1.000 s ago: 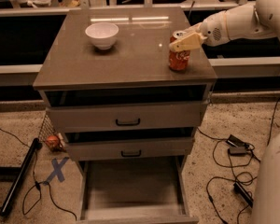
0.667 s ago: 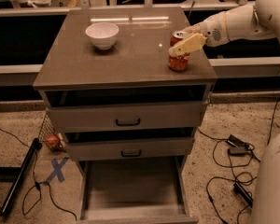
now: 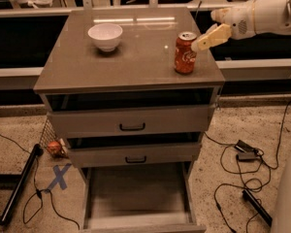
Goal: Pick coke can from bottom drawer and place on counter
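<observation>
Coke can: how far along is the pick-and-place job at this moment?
Done: the coke can stands upright on the counter, near its right front corner, and the bottom drawer is pulled out with a bare floor. In hand: the gripper sits at the can's upper right; contact cannot be told. Left: probably only drawing the arm clear.

Red coke can [image 3: 185,53], white script; tan gripper [image 3: 198,44] just beside it; grey-brown counter [image 3: 131,67].

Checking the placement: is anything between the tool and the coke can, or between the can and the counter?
Nothing visible. The tool hangs just right of the coke can, near its top. The can stands upright on the counter, and the white bowl sits well apart.
</observation>
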